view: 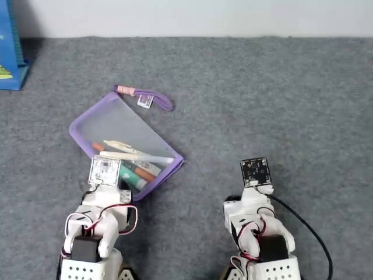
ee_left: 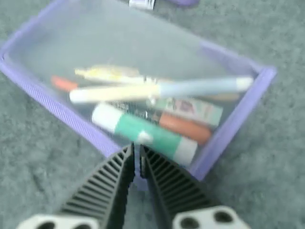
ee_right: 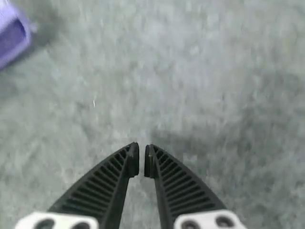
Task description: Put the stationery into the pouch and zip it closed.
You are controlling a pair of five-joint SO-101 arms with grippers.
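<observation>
A translucent purple pouch [view: 116, 131] lies flat on the grey carpet, its purple wrist strap [view: 148, 96] at the far end. Inside it I see a green-and-white glue stick [ee_left: 143, 133], a white-and-blue pen [ee_left: 162, 89], an orange marker [ee_left: 183, 128] and a yellowish item [ee_left: 107, 72]. My left gripper [ee_left: 137, 152] is shut, its tips right at the pouch's [ee_left: 119, 43] near purple edge; whether they pinch that edge I cannot tell. My right gripper [ee_right: 141, 155] is shut over bare carpet, well to the right of the pouch, with a pouch corner [ee_right: 12, 33] far off.
A blue box [view: 9, 46] stands at the far left by the wall. The left arm [view: 105, 175] and the right arm [view: 255, 172] sit drawn back at the near edge. Open carpet [view: 268, 99] stretches to the right of the pouch.
</observation>
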